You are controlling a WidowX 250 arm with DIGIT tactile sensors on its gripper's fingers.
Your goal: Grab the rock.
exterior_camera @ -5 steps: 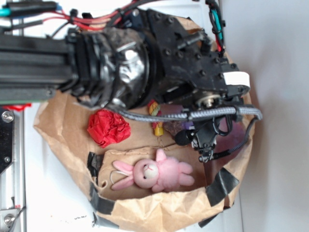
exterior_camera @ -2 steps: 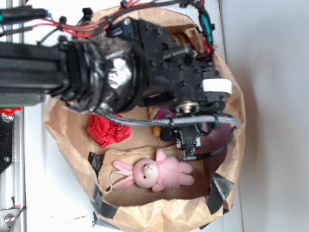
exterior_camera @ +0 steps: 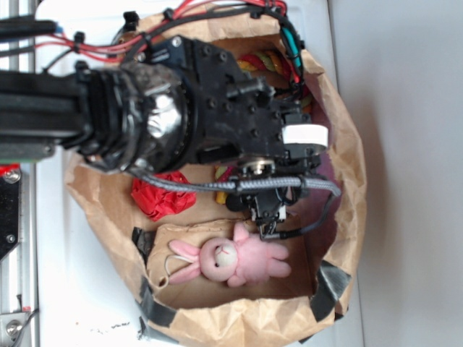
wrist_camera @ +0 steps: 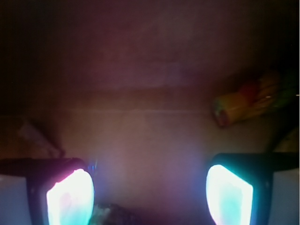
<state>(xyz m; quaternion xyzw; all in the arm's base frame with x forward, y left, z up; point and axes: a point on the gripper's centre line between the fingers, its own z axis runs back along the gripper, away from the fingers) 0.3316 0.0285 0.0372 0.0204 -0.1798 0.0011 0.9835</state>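
Black robot claw (exterior_camera: 266, 220) down inside the crumpled brown paper bag (exterior_camera: 347, 144), jaws spread wide with both glowing pads (wrist_camera: 70, 197) well apart in the wrist view and nothing clamped between them. Small dark rough-surfaced rock (wrist_camera: 110, 214) just a dim lump at the bottom edge of the wrist view, on the bag floor near the left pad and between the two pads; hidden under the arm in the outside view. Also in the bag: bright red wrinkly paper ball (exterior_camera: 160, 196) near the left edge, pink plush bunny (exterior_camera: 235, 258) along the bottom edge just below the claw, and a blurry yellow-and-red toy (wrist_camera: 243, 103) toward the far side.
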